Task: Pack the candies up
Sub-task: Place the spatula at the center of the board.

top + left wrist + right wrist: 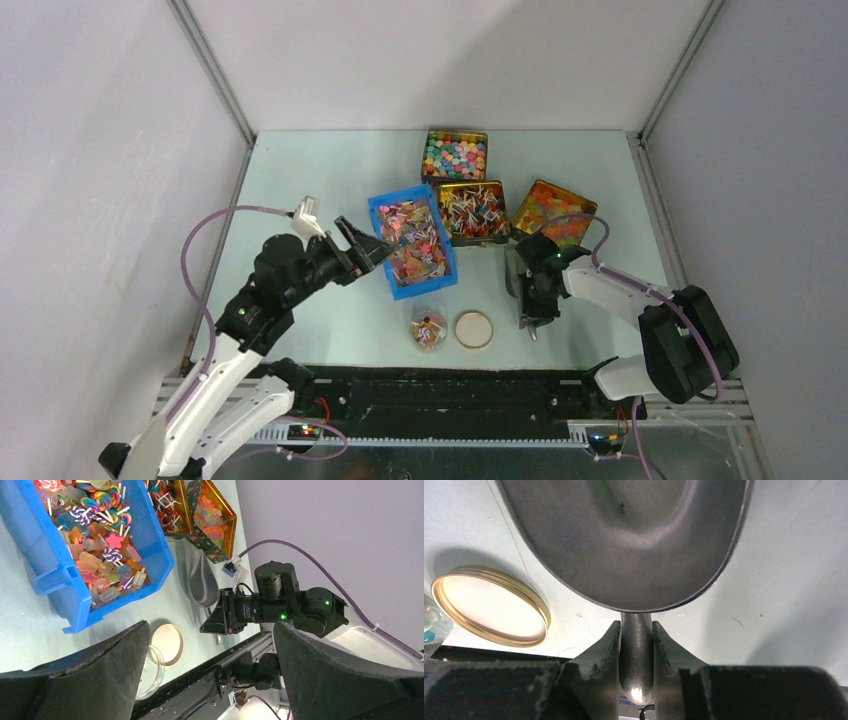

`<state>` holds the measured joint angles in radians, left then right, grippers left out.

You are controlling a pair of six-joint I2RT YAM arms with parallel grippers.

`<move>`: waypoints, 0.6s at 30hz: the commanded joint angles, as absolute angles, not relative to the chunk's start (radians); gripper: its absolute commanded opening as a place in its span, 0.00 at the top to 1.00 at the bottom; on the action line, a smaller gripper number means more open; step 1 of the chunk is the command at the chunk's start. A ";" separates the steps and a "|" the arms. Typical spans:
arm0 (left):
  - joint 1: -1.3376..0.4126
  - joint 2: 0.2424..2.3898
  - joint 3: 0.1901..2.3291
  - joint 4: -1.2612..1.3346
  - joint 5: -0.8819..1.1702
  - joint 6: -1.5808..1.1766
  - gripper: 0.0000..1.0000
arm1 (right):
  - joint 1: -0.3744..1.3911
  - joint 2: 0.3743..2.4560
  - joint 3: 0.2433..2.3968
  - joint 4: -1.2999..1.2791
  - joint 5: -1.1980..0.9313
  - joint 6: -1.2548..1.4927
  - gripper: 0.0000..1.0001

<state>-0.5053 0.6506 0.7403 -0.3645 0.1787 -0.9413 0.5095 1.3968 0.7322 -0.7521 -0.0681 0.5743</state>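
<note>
- Pale green tabletop between grey walls; two arms are bolted at its near edge.
- Most of the candies lie heaped in one blue bin at mid-table. A few more sit in the single glass jar nearer the arms.
- One gold lid lies flat just right of the jar, off it.
- Behind and right of the bin stand three tins: one of round pastel balls, one of stick sweets, and one of glossy jelly pieces.
- The left gripper has its jaws spread wide with nothing between them. It is well above the bin's left rim; it does not touch the rim.
- The right gripper is clamped on the handle of the one metal scoop, right of the lid. The scoop's bowl is bare.
- Only the top view takes in all three tins and the jar's contents.
- Only the left wrist view resolves the candies into swirls, stars and clear-wrapped pieces. It also shows the scoop from the side.
- Only the right wrist view shows both fingers pressed against the handle. The lid is at its left, and a sliver of the jar shows at the frame edge.
</note>
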 commanded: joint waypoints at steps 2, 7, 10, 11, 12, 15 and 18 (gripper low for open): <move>-0.500 0.651 0.814 -0.363 0.178 -0.917 0.00 | 0.474 1.403 0.742 -0.743 -0.078 0.529 0.79; -0.500 0.659 0.843 -0.372 0.187 -0.913 0.00 | 0.459 1.370 0.751 -0.771 -0.103 0.530 0.56; -0.500 0.659 0.843 -0.374 0.188 -0.913 0.00 | 0.451 1.354 0.769 -0.800 -0.103 0.539 0.50; -0.500 0.658 0.843 -0.378 0.189 -0.914 0.00 | 0.451 1.349 0.777 -0.803 -0.101 0.544 0.46; -0.500 0.655 0.840 -0.383 0.188 -0.914 0.00 | 0.451 1.335 0.780 -0.808 -0.099 0.547 0.43; -0.500 0.646 0.833 -0.389 0.179 -0.915 0.00 | 0.450 1.302 0.807 -0.825 -0.097 0.550 0.30; -0.500 0.643 0.834 -0.398 0.181 -0.910 0.00 | 0.458 1.260 0.844 -0.839 -0.105 0.545 0.19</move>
